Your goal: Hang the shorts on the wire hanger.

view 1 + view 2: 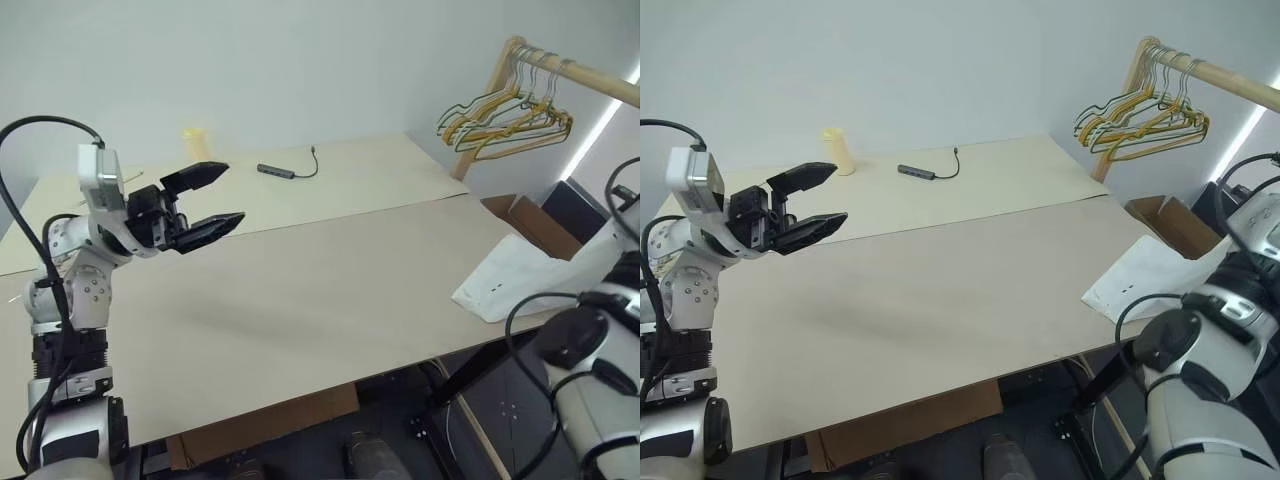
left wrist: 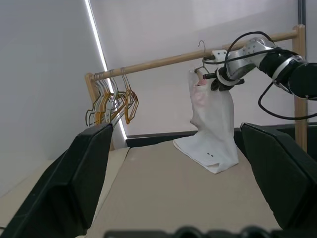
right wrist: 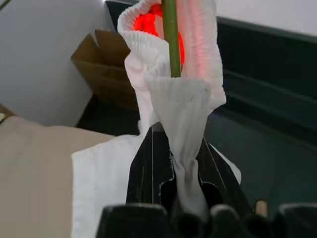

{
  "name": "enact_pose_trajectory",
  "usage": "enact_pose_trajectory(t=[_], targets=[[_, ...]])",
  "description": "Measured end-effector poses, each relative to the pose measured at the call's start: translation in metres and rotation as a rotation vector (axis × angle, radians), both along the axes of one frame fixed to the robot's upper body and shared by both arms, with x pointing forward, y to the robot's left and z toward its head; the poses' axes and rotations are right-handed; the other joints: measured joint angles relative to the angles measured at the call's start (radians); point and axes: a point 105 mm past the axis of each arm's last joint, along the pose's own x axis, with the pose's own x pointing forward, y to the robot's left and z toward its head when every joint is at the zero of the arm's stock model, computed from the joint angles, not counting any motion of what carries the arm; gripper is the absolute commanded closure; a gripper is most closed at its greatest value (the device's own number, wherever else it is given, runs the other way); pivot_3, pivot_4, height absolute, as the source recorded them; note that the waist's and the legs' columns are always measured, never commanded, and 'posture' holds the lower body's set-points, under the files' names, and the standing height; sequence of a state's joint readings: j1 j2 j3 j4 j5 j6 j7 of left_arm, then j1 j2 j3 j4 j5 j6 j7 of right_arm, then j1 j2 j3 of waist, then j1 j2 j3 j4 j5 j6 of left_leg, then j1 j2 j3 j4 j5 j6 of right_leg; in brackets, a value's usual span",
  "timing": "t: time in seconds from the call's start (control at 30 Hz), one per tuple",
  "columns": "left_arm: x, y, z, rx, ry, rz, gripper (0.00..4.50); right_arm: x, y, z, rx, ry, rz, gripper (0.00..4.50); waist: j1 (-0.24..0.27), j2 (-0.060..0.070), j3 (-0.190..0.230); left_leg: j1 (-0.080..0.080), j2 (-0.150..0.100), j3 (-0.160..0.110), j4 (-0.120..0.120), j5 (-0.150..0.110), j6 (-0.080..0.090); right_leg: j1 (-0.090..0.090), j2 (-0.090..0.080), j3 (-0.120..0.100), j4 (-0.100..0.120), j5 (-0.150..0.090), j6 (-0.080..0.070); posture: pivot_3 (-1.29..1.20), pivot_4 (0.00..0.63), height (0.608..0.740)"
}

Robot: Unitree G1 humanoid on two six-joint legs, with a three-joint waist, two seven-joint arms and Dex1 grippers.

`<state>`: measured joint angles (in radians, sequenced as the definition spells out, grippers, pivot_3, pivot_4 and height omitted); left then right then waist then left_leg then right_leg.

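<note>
Two hands, two states: right hand (image 3: 181, 148) is clamped on the gathered waistband of the shorts (image 2: 210, 126), holding them up by the wooden rail (image 2: 163, 60) with a thin wire hanger (image 2: 202, 54) at the waist, their lower end trailing on the desk (image 1: 300, 290) corner. Left hand (image 1: 212, 198) hangs over the desk's far left side, fingers wide apart, holding nothing. Coloured hangers (image 1: 505, 118) are bunched on the rail, well apart from the shorts.

Pale walls (image 1: 300, 60) back a beige table (image 1: 330, 290); a wooden rail (image 1: 580, 75) stands beside it.
</note>
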<state>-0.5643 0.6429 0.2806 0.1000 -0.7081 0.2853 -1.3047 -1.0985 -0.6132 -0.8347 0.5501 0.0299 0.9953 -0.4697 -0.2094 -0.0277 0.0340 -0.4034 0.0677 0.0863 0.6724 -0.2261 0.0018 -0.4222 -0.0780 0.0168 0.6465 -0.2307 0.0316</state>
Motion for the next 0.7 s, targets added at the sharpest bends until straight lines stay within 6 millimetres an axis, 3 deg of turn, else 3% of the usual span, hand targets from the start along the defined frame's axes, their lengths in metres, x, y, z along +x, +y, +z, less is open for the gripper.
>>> enact_pose_trajectory(t=[0.3,0.53,0.7], targets=[[-0.001,0.0,-0.004,0.004,0.011,0.004,0.05,-0.005,-0.014,-0.014,0.132,0.0,-0.05,4.5,0.0,0.001,0.001,0.001,0.0,0.0,-0.003,0.0,0.0,0.0,0.0,0.001,-0.003,0.0,0.0,-0.15,0.0,0.74],[-0.003,-0.001,-0.003,0.007,0.004,-0.001,0.05,-0.003,-0.011,-0.018,0.137,0.041,-0.048,4.5,0.0,0.001,0.001,0.003,0.0,0.0,-0.004,0.0,0.0,0.002,0.0,0.001,-0.003,-0.001,0.001,-0.14,0.0,0.74],[-0.003,-0.001,-0.003,0.007,0.003,-0.006,0.0,-0.007,-0.012,-0.022,0.083,0.12,-0.076,2.87,0.002,0.001,0.001,0.002,0.0,0.0,-0.004,0.0,0.0,0.002,0.0,0.001,-0.004,-0.001,0.001,-0.14,0.0,0.74]])
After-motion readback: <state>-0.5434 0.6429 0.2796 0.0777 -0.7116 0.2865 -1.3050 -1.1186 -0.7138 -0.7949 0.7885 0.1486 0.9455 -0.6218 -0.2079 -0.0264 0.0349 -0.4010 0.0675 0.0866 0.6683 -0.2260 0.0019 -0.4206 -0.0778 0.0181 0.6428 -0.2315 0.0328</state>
